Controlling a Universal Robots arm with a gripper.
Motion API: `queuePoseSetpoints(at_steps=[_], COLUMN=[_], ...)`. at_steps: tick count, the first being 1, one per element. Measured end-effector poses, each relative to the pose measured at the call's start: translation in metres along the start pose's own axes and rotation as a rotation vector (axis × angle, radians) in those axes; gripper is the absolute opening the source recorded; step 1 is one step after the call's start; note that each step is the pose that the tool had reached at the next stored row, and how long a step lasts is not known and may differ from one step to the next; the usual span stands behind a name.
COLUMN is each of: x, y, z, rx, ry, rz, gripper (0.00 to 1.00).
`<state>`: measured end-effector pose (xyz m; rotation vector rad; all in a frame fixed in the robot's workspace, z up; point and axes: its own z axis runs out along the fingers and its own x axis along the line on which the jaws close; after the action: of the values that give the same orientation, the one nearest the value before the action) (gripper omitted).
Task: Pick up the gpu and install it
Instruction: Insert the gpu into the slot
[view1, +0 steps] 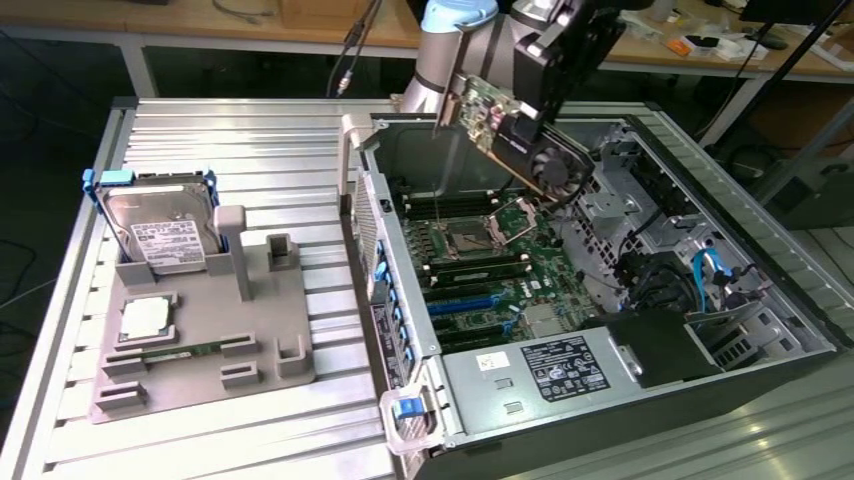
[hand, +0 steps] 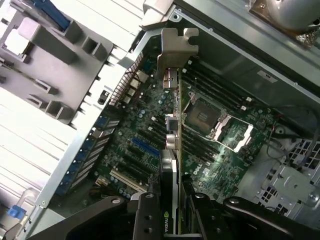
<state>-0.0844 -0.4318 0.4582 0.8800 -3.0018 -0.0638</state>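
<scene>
My gripper (view1: 537, 128) is shut on the gpu (view1: 514, 130), a dark card with a black fan face and a silvery end bracket, held tilted in the air above the open computer case (view1: 747, 215). In the wrist view the gpu (hand: 171, 150) runs edge-on away from the fingers (hand: 145, 212), its metal bracket (hand: 174, 50) at the far end. Below it lies the green motherboard (hand: 135, 130) with the bare CPU socket (hand: 207, 117) and a blue expansion slot (hand: 145, 146). The card hangs clear of the board.
At the exterior view's left, a grey holder tray (view1: 200, 340) on the slatted aluminium table (view1: 227, 140) carries a silver hard drive in a blue frame (view1: 154, 225), a CPU chip (view1: 144, 317) and a green memory stick (view1: 180, 351). The power supply (view1: 574, 365) fills the case's near end.
</scene>
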Motion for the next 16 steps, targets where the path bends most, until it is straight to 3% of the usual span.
queuePoseSetpoints(at_steps=[2,5,16], x=[0.0000,0.0000,0.0000], y=[0.0000,-0.0001,-0.0002], z=[0.0005,0.0023,0.0051], rx=[0.0000,0.0002,0.0003], ry=[0.0016,0.0065,0.0156], rz=[-0.037,-0.150,-0.365], gripper=[0.27,0.27,0.27])
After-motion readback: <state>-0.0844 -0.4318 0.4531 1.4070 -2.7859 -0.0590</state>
